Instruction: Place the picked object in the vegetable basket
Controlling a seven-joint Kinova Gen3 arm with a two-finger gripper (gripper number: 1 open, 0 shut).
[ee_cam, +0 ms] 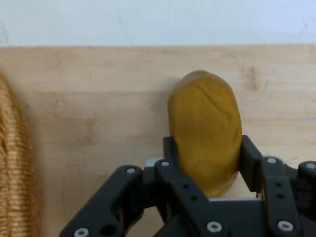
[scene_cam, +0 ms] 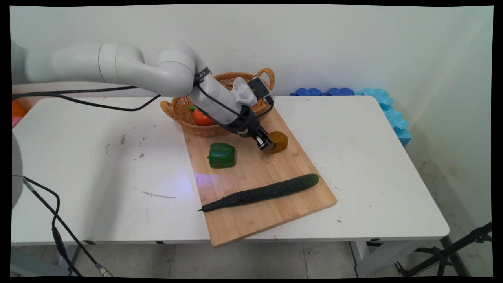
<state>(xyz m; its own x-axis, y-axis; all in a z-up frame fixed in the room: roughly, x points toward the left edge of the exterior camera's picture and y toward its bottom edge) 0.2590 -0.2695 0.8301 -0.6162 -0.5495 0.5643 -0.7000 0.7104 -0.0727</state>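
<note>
A brown potato [scene_cam: 278,141] lies on the wooden cutting board [scene_cam: 255,196], near its far right side. My gripper [scene_cam: 268,145] is down at the board with its fingers closed against the potato's two sides. In the hand view the potato [ee_cam: 206,129] sits upright between the two black fingers [ee_cam: 249,163], pressed by both, and the board [ee_cam: 89,113] spreads around it. A green bell pepper [scene_cam: 222,155] rests on the board to the left of the gripper. A long dark cucumber [scene_cam: 261,192] lies across the board's near part.
A wicker basket [scene_cam: 178,112] with an orange-red vegetable [scene_cam: 202,117] inside stands on the board's far end, and its rim [ee_cam: 12,163] shows at the hand view's left. Blue foam blocks [scene_cam: 387,106] line the table's far right edge. Black cables [scene_cam: 59,220] hang at the left.
</note>
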